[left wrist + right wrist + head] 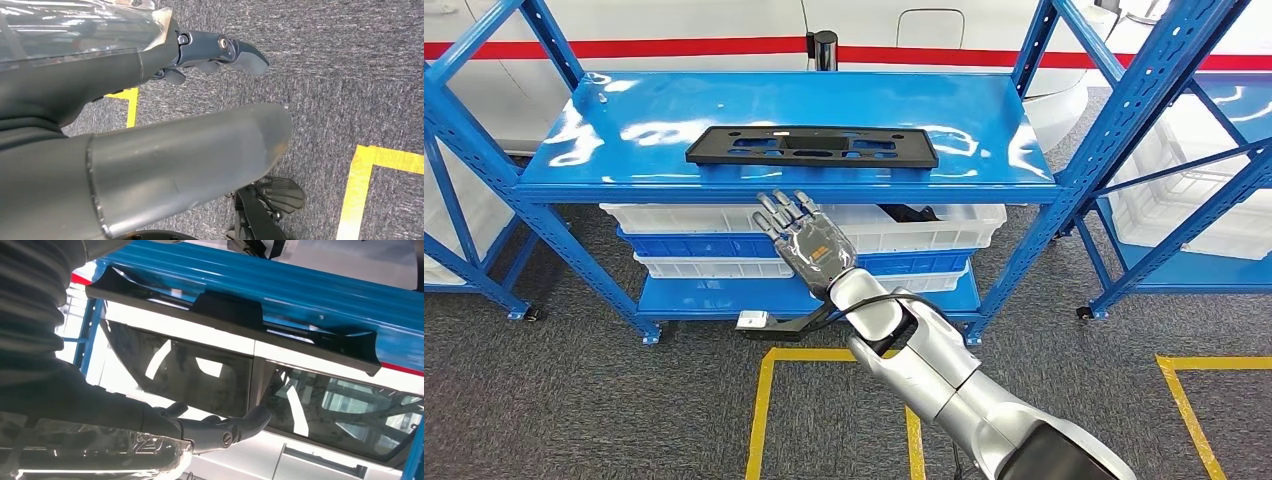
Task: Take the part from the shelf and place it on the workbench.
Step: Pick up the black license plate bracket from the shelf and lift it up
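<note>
Flat black rectangular plastic part lies upper centre on the glossy blue metal shelf; right robot hand, fingers spread and empty, below its front edge; left robot hand over grey carpet, grip unclear

A blue metal shelf stands on grey carpet floor marked with yellow tape lines. On its glossy top level lies a flat black part, near the front edge. The lower levels carry stacked white bins and a blue bin.
</note>
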